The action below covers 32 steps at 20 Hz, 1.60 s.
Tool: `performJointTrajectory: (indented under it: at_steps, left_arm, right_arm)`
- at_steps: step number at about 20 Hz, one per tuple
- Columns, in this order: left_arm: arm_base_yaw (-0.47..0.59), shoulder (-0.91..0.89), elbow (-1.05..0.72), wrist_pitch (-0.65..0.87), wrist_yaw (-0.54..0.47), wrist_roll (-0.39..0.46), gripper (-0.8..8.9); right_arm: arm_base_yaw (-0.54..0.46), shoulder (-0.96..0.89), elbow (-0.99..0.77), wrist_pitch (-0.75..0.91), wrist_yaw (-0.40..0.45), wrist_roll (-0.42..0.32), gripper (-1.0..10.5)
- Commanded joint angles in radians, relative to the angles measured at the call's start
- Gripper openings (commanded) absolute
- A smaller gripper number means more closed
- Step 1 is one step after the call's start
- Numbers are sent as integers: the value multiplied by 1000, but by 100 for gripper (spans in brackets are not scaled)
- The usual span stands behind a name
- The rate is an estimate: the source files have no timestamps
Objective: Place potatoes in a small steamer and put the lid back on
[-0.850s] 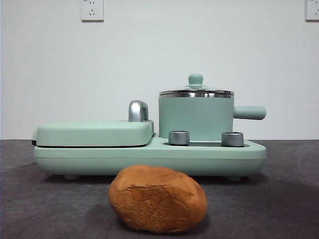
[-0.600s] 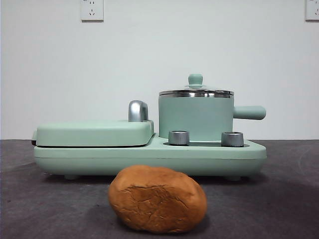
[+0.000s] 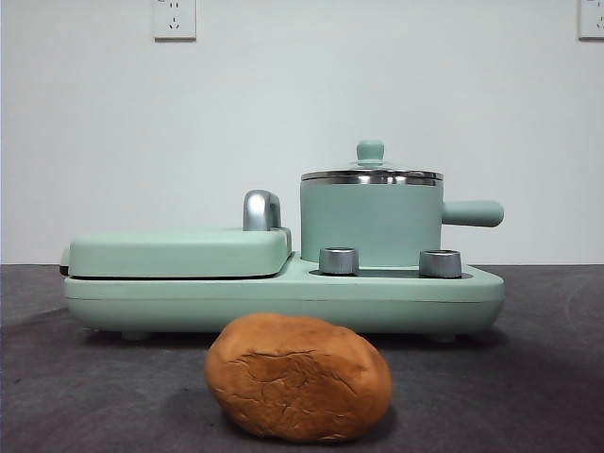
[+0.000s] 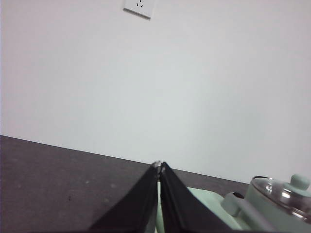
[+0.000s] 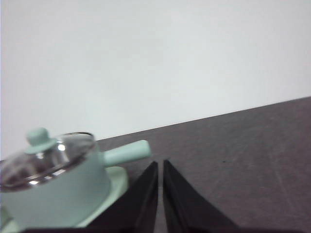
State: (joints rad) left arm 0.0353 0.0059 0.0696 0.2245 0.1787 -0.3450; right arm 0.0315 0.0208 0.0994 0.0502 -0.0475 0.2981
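You get even, soft light in the front view, with a faint shadow under the potato. Both wrist views are hazy, and the lid shows small glare spots.

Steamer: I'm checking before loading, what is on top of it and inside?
The lid sits shut on the steamer. Its inside cannot be seen.

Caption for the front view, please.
Potato lies on the table before the cooker; lid sits on the small steamer.
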Motion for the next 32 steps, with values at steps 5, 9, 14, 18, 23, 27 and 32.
performJointTrajectory:
  at_steps: [5, 9, 14, 18, 23, 27, 32]
  left_arm:
    - [2, 73, 303, -294, -2, 2, 9]
    - [2, 204, 486, -494, 70, 123, 9]
    - [2, 375, 628, -616, 266, 311, 8]
    - [-4, 507, 684, -664, 433, 512, 6]
    - [-34, 641, 717, -673, 499, 680, 8]
    - [-64, 701, 727, -664, 499, 734, 147]
    - [-115, 714, 727, -639, 498, 760, 447]
  right_arm:
    - [-1, 140, 245, -168, -105, 5, 14]
    - [-1, 283, 391, -287, -241, -134, 14]
    - [-1, 438, 525, -442, -365, -438, 14]
    - [0, 519, 579, -520, -368, -646, 15]
    - [42, 547, 593, -515, -316, -871, 16]
    - [79, 547, 593, -515, -298, -969, 17]
    - [99, 547, 593, -515, -292, -959, 340]
